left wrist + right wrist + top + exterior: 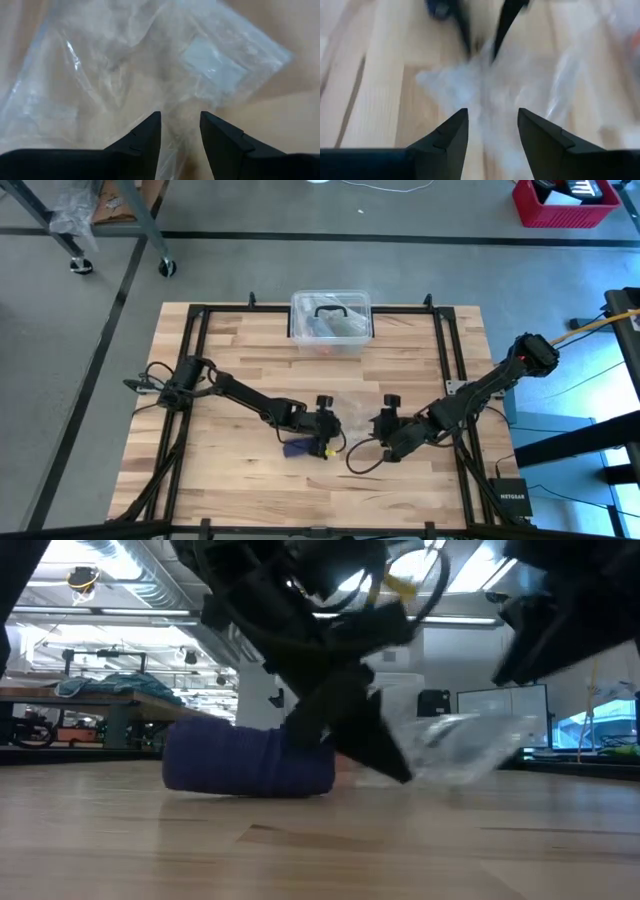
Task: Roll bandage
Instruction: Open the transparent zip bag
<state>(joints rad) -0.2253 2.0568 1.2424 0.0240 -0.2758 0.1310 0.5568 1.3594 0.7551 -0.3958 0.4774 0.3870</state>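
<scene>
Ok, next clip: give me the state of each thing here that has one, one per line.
bandage: rolled into a bundle, lying on the table, not held.
plastic wrapper: crumpled, raised off the table between the two arms.
clear box: at the table's far edge, handle on top.
left gripper: jaws open over the wrapper, empty.
right gripper: jaws open facing the wrapper, empty.

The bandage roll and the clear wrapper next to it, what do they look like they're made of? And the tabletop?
The bandage looks like soft matte fabric, dark navy-purple, with faint ribbed folds across the roll. The wrapper seems to be thin clear plastic film: crinkled, glossy, with the table showing through. The tabletop looks like light wood, with visible grain and joined strips, probably a smooth finish.
</scene>
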